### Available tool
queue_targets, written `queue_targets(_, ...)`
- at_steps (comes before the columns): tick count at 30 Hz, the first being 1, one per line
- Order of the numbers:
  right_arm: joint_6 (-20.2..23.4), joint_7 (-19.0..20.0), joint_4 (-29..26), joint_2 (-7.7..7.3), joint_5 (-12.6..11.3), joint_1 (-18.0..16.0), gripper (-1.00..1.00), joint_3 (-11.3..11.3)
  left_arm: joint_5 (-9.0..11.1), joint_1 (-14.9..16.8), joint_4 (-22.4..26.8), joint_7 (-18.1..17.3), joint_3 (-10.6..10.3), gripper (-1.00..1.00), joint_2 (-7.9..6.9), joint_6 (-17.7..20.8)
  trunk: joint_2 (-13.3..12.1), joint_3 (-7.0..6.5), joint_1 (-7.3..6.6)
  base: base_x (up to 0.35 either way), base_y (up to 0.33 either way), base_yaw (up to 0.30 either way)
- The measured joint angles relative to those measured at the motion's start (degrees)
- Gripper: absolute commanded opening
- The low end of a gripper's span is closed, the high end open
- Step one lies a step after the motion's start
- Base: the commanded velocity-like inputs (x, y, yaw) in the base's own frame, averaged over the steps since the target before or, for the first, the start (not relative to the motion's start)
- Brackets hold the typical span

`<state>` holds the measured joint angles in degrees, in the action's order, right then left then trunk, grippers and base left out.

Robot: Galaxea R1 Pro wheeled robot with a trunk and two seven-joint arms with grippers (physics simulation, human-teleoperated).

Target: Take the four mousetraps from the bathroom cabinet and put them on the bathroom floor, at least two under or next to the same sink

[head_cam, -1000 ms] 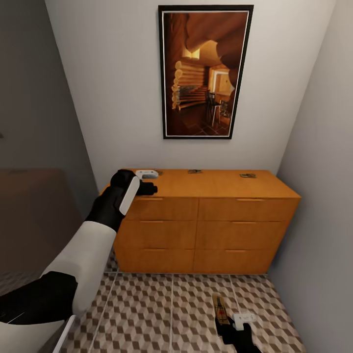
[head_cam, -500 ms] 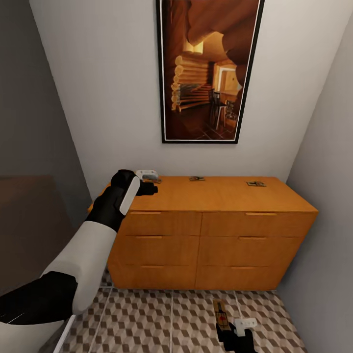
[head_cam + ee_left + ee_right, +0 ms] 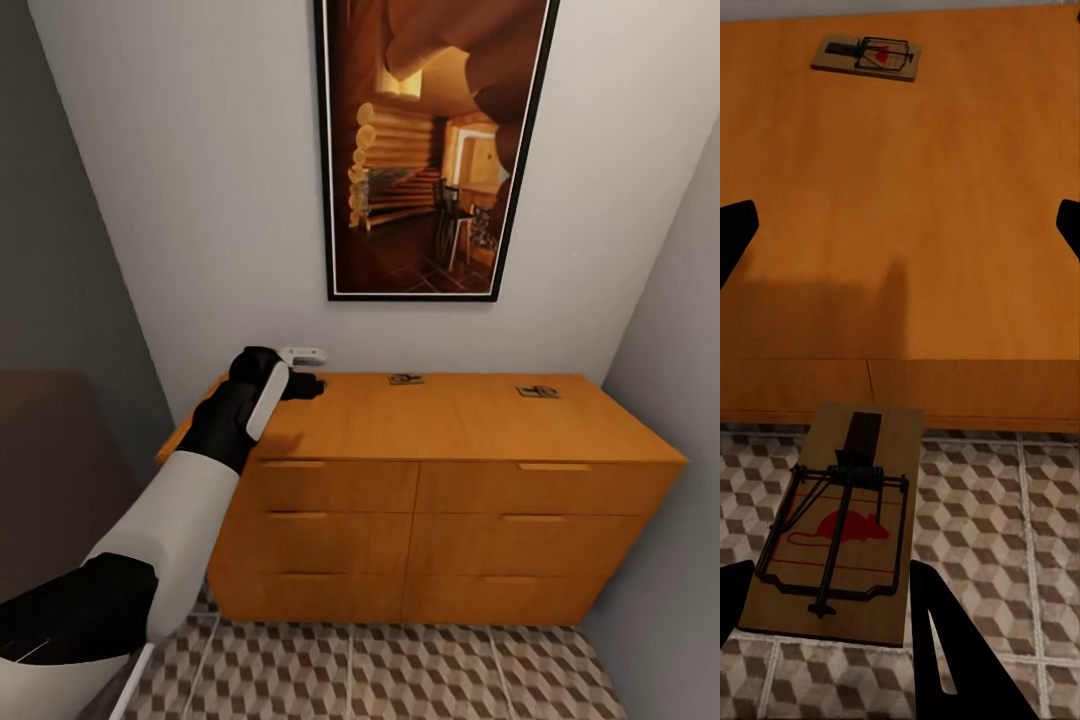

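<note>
Below, the right gripper (image 3: 825, 585) clamps a mousetrap (image 3: 844, 525) above the cube-patterned bathroom floor (image 3: 975, 510). Farther on, the left gripper (image 3: 900, 225), jaws spread wide and empty, hovers over the cabinet (image 3: 450, 420); another mousetrap (image 3: 866, 58) lies ahead, apart from its fingertips.

home, probably | wooden dresser (image 3: 440, 480) | framed picture (image 3: 430, 150) | tiled floor (image 3: 400, 670)

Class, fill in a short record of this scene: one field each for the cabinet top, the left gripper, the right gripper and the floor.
cabinet top: cabinet carries three mousetraps
left gripper: left gripper open above the top, a mousetrap ahead
right gripper: right gripper shut on a mousetrap
floor: cube-patterned tiles
</note>
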<state>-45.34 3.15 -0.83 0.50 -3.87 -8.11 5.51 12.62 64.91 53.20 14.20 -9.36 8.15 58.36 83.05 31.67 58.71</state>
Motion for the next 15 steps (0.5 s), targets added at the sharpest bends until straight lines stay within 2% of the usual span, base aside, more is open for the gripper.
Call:
queue_targets(6, -3.6, -0.2, 0.0, 0.1, 0.0, 2.6, -1.0, 0.0, 0.0, 0.0, 0.4, 0.0, -2.1, 1.0, -0.24, 0.0, 0.0, -0.01, 0.02, 0.118, 0.0, 0.0)
queue_targets(15, -4.0, -0.3, -0.1, 0.13, -0.1, 2.9, -1.0, -0.1, 0.0, 0.0, -0.2, 0.0, -2.5, 1.0, -1.57, -0.1, 0.0, -0.01, 0.03, 0.009, 0.0, 0.0)
